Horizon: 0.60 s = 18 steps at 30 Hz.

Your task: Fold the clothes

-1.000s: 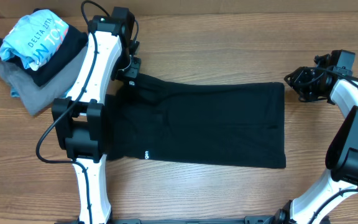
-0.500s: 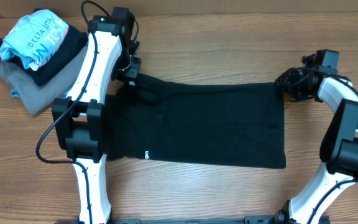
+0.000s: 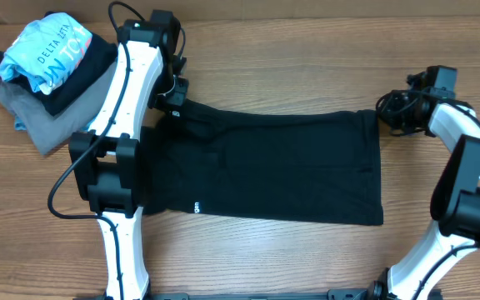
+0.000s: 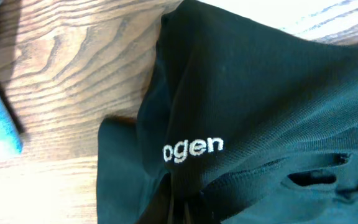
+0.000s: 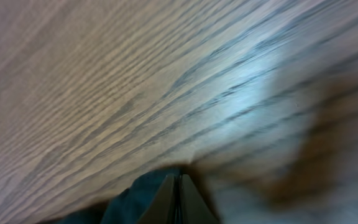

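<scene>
The black garment [image 3: 265, 167] lies spread on the surface [image 3: 307, 258]. The left tool [image 4: 178, 208] pinches its far-left corner, and the right tool [image 5: 178, 198] pinches its far-right corner.

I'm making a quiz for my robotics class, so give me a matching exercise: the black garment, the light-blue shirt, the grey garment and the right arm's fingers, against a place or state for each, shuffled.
Column one:
1. black garment
2. light-blue shirt
3. grey garment
4. right fingers

Column two:
A. near the bottom of the stack
B. shut on a corner of the black garment
C. spread out flat
D. top of the stack

Pairs: 1-C, 2-D, 3-A, 4-B.
</scene>
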{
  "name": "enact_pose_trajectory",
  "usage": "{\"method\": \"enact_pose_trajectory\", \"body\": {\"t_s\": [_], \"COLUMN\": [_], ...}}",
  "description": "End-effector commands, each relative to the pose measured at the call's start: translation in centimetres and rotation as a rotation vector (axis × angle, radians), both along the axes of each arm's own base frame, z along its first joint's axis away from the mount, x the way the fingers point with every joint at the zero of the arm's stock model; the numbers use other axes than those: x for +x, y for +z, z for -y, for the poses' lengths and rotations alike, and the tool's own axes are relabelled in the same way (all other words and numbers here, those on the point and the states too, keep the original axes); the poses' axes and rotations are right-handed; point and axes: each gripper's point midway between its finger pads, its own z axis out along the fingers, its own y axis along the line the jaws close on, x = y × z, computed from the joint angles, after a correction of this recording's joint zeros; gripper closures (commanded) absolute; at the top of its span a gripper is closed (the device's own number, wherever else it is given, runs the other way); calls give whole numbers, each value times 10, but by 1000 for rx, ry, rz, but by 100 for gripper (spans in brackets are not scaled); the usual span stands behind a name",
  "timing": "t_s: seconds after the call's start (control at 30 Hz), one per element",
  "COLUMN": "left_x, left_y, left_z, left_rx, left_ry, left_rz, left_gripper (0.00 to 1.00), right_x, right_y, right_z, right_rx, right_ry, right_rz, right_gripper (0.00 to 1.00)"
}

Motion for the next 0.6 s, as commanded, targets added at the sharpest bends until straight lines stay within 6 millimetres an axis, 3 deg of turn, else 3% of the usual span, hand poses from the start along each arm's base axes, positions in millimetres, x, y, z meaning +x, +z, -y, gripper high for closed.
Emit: {"method": "enact_pose_trajectory", "body": {"t_s": [0.0,0.17,0.4,0.57], "left_x": [10,8,-26,-27], "left_y": [25,45,45,45], "left_z": [1,0,-9,-7], "left_rx": [-4,-2,18,-74], "left_ry": [23,24,110,159], "left_rz": [64,74,-58,-75], "left_gripper": [96,95,96,96], "right_x": [9,2,-19,-36], "right_y": [57,72,63,66], "right_z": [15,17,14,18], "right_rx": [-36,-37,-8,5], "right_ry": [-24,-34,-42,-57], "right_rz": [118,121,28,-21], "right_gripper": [96,96,96,96]}}
